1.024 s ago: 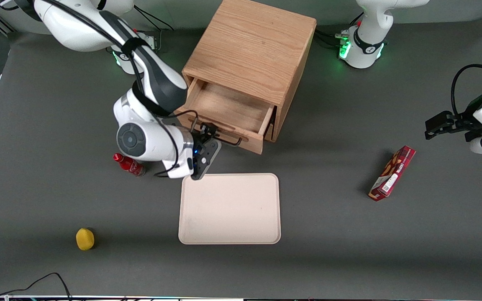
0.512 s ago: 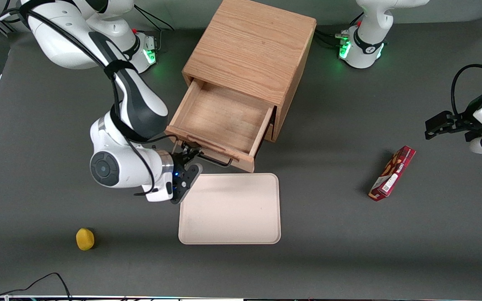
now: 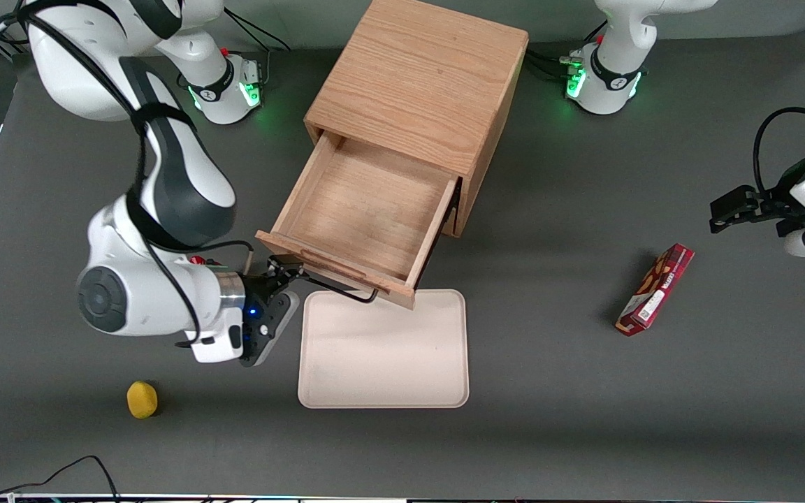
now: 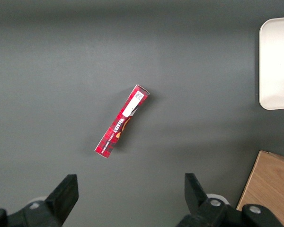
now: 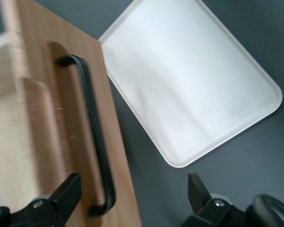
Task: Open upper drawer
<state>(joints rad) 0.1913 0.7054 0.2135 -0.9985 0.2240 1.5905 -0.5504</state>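
The upper drawer (image 3: 364,216) stands pulled well out of the oak cabinet (image 3: 420,84), its shallow wooden box bare inside and its front edge reaching over the far rim of the tray (image 3: 385,349). The claw (image 3: 284,269) sits at the end of the drawer's dark bar handle (image 3: 336,286) toward the working arm's side, fingers (image 5: 68,191) spread wide with the handle's end between them and not pinched. The cream tray lies on the grey table (image 3: 584,419) just in front of the drawer. A yellow ball-like thing (image 3: 142,399) rests nearer the camera, toward the working arm's end. A red box (image 3: 655,289) lies well apart, toward the parked arm's end.
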